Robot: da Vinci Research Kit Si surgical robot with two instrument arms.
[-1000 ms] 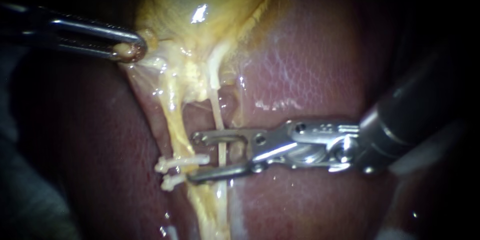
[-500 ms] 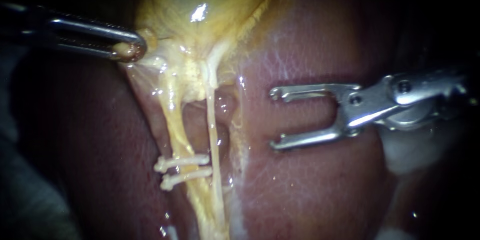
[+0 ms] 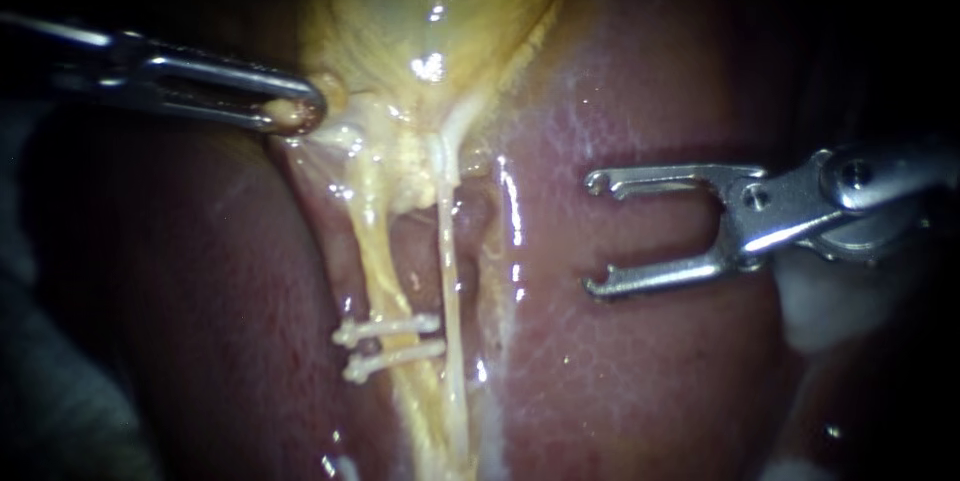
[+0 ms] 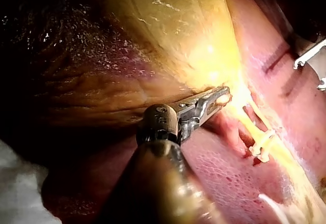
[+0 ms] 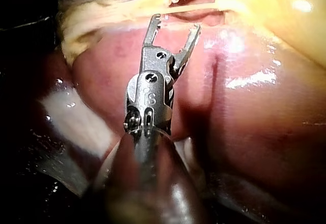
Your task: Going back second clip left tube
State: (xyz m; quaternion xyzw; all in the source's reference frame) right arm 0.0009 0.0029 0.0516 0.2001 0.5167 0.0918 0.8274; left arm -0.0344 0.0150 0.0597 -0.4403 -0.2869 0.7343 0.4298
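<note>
The right instrument (image 3: 592,235) has pulled back from the left tube, jaws spread wide. The left instrument (image 3: 300,113) pinches the gallbladder (image 3: 420,11).

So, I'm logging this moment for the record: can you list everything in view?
gallbladder: one, yellow, top middle of the endoscope view.
liver: one, reddish-pink, under and on both sides of the tubes.
left tube: one, yellow, running down from the gallbladder.
right tube: one, pale and thin, just right of the left tube.
clips: two, white, one below the other across the left tube, low down.
left instrument: one, metal, jaws shut on the gallbladder's lower edge.
right instrument: one, metal, jaws open and empty, over the liver, right of both tubes.
</note>
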